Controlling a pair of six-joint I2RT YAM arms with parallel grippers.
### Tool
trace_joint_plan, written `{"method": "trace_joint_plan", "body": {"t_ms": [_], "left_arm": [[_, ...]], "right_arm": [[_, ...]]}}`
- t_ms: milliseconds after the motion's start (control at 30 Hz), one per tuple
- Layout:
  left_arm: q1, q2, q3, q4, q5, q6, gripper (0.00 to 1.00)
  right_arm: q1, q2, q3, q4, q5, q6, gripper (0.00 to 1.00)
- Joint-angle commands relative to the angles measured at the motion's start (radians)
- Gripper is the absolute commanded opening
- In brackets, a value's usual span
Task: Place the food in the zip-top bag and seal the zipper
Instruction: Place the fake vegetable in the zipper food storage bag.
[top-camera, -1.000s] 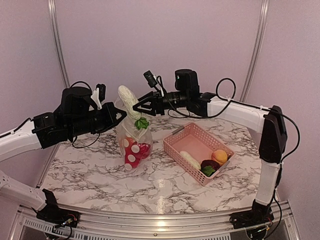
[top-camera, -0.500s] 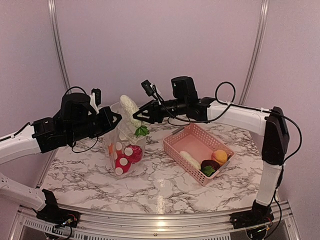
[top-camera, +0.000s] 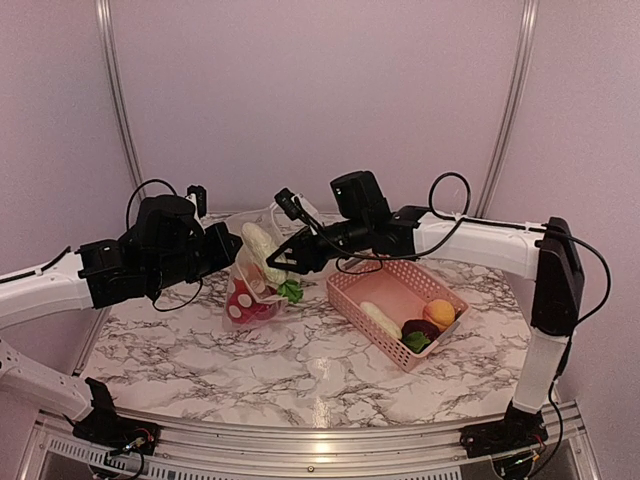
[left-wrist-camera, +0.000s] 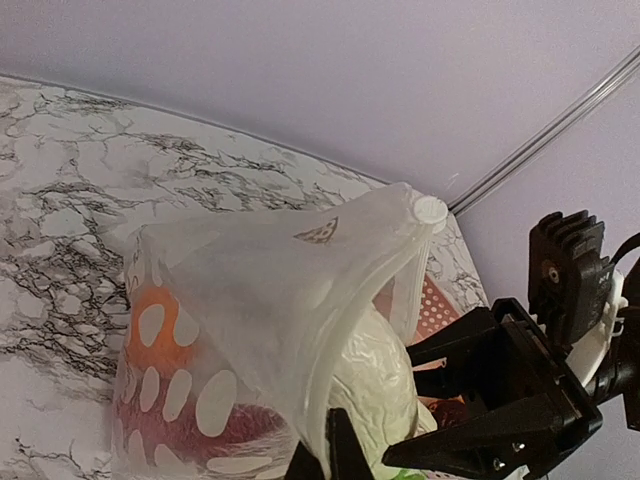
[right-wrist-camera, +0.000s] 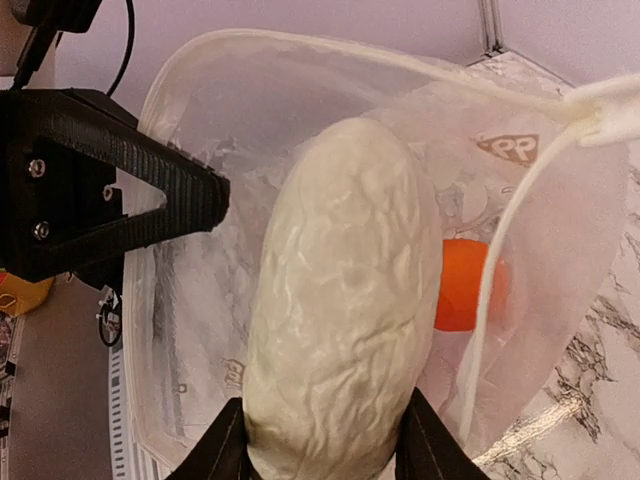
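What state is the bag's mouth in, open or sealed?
Open: the zip-top bag gapes wide at its rim, with the white oblong food poking through the mouth.

The thin see-through plastic bag with white polka dots (left-wrist-camera: 250, 290) looks filmy and crinkly, a bit shiny where it's stretched. The white oblong toy vegetable (right-wrist-camera: 345, 300) mid-frame in the right wrist view is matt with wrinkled, veiny skin. The orange round toy piece (right-wrist-camera: 462, 285) right of it looks smooth. The left gripper's fingers (right-wrist-camera: 190, 200) are matt black plastic. The marble-print tabletop (top-camera: 200, 350) is pretty glossy, the pink slotted basket (top-camera: 395, 283) is moulded plastic, and the rail (top-camera: 320, 447) along the bottom edge is bare metal.
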Motion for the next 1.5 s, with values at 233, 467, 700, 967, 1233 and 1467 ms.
{"method": "trace_joint_plan", "body": {"t_ms": [233,467,700,967,1233,1467], "left_arm": [[-0.001,0.028,-0.027,0.107,0.065,0.054,0.00],[0.000,0.056,-0.052,0.149,0.084,0.026,0.00],[-0.001,0.022,-0.076,0.135,0.002,-0.003,0.00],[0.001,0.024,-0.078,0.135,-0.011,-0.007,0.00],[0.003,-0.004,-0.021,0.025,-0.018,0.053,0.00],[0.003,-0.018,0.040,-0.071,-0.002,0.114,0.00]], "right_arm": [[0.005,0.049,0.107,-0.015,0.120,0.184,0.22],[0.009,0.111,0.170,0.022,0.068,0.264,0.36],[0.009,0.082,0.128,0.022,0.046,0.213,0.70],[0.007,0.008,0.135,-0.022,0.057,0.096,0.76],[-0.120,-0.112,0.043,-0.024,-0.078,-0.047,0.82],[-0.301,-0.226,-0.028,-0.133,-0.004,-0.280,0.85]]}}
